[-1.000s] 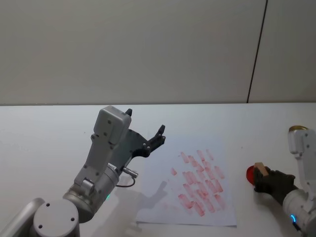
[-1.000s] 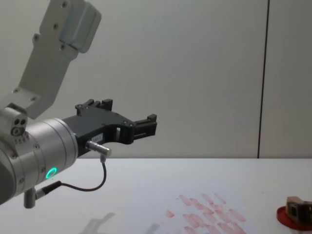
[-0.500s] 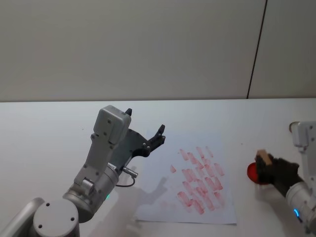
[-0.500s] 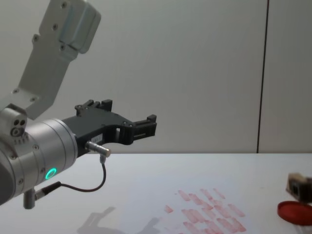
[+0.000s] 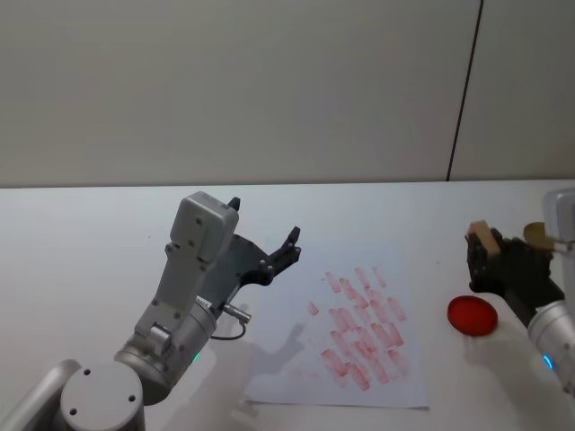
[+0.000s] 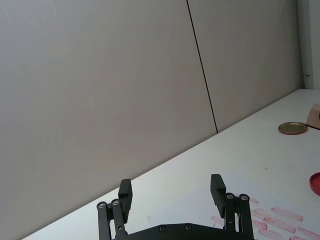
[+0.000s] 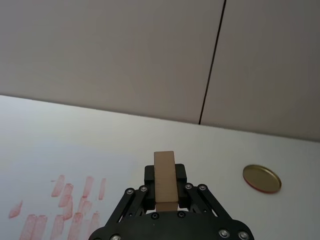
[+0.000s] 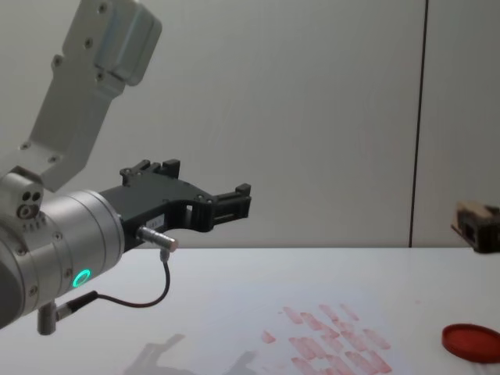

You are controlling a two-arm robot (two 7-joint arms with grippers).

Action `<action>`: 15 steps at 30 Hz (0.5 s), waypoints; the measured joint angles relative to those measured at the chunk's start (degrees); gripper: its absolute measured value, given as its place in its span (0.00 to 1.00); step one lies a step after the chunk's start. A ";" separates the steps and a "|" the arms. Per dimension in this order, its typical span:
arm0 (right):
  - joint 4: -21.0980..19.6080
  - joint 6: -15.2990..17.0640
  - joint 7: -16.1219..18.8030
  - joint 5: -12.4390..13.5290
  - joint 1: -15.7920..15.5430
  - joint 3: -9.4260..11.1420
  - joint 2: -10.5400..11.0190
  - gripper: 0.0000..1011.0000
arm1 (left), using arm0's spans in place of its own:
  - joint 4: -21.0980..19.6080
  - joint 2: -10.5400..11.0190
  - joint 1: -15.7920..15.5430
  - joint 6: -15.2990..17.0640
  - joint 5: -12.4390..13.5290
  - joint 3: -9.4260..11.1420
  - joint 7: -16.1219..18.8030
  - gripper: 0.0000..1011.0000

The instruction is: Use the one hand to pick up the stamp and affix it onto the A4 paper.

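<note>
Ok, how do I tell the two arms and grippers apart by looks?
The left arm is silver-grey with a green-lit ring and thin black cable; the left gripper is black, two-fingered. The right gripper is black, on a silver wrist with a blue light.

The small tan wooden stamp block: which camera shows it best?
Right wrist view: the small tan wooden stamp block stands centred, clamped in the right gripper. Head view shows it small, far right; chest view shows it side-on at the right edge.
</note>
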 joint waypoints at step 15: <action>6.53 -4.97 8.96 -2.36 4.66 -1.45 -2.14 0.22 | 0.00 0.00 0.00 0.00 0.00 0.00 -0.01 0.98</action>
